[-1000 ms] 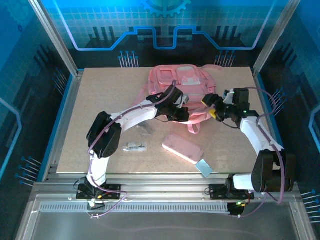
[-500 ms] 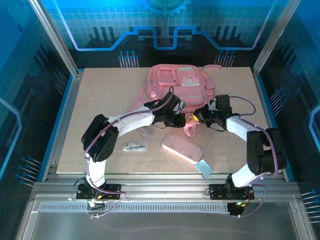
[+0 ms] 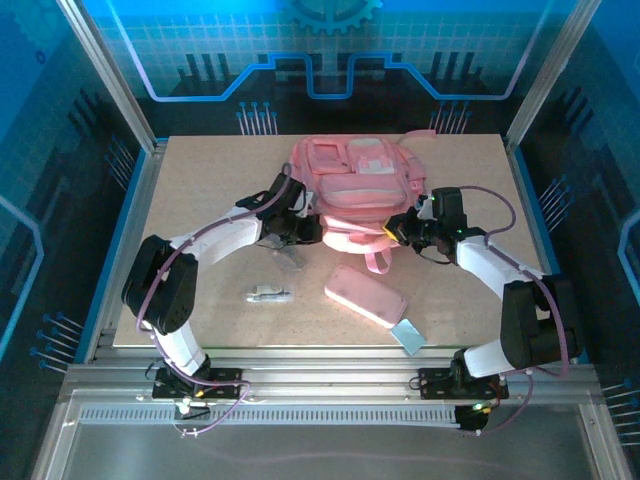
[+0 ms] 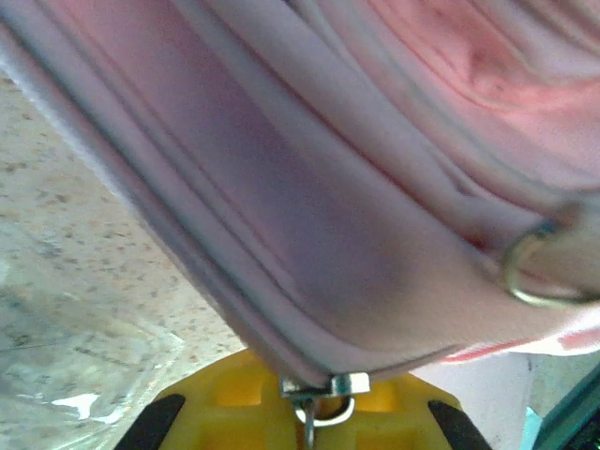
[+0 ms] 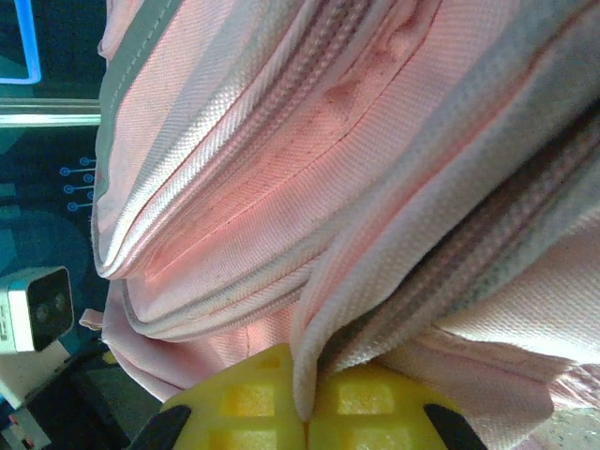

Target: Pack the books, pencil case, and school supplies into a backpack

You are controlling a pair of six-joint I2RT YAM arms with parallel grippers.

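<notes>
Backpack (image 3: pixel 355 185) pinched from both sides along its near edge.
Since a second ago the right gripper (image 3: pixel 393 230) has swung in from beside the bag and closed; its yellow pads (image 5: pixel 366 403) now clamp a fold of pink fabric next to a zip. The left gripper (image 3: pixel 305 228) has slid from the bag's middle to its near left corner, jaws closed on a metal zipper pull (image 4: pixel 323 386). The backpack lies at the far middle of the table (image 3: pixel 200 190), between the two grippers. Both arms reach forward, elbows bent outward, forearms angled inward. The pencil case (image 3: pixel 365 295) lies just nearer than the bag, apart from both grippers.
</notes>
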